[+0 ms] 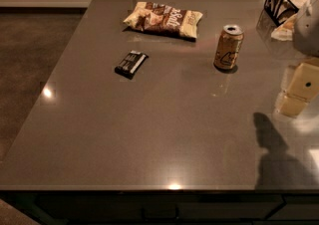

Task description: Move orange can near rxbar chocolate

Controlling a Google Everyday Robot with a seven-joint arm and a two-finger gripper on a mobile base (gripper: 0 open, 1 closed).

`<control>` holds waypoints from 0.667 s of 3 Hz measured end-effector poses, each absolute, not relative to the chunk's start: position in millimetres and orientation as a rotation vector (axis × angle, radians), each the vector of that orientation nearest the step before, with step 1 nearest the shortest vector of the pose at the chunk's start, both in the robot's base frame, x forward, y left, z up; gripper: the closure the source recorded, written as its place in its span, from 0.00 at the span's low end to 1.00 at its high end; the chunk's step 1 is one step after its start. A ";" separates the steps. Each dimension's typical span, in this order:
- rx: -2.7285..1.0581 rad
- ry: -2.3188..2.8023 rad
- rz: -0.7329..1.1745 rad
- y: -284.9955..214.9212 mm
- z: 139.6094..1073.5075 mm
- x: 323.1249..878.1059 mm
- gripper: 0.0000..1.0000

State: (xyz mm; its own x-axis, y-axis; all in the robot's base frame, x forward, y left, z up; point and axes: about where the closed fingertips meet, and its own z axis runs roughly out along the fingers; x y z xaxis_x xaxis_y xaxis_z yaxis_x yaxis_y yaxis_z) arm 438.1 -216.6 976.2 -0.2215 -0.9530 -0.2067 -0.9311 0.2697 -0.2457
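The orange can (229,47) stands upright on the grey table (149,134), right of centre toward the back. The rxbar chocolate (131,63), a flat black bar with pale lettering, lies to the can's left with a wide gap between them. My gripper (298,92) is a cream-coloured piece at the right edge of the camera view. It hangs over the table to the right of the can and a little nearer, apart from it and holding nothing that I can see. Its arm (308,22) reaches in from the upper right.
A cream-and-brown chip bag (163,19) lies at the back, behind the bar. A black wire basket (280,1) with pale papers stands at the back right corner. The table's left edge drops to brown carpet (30,55). The arm's shadow (274,154) falls front right.
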 end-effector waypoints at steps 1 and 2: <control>-1.724 2.232 -0.099 -216.6 976.3 438.2 0.00; -1.691 2.246 -0.074 -213.8 977.0 448.0 0.00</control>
State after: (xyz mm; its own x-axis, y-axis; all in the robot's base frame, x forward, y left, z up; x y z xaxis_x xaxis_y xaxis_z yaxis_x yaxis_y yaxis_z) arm 448.0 -213.8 977.0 -0.2427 -0.9431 -0.2275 -0.9260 0.2951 -0.2356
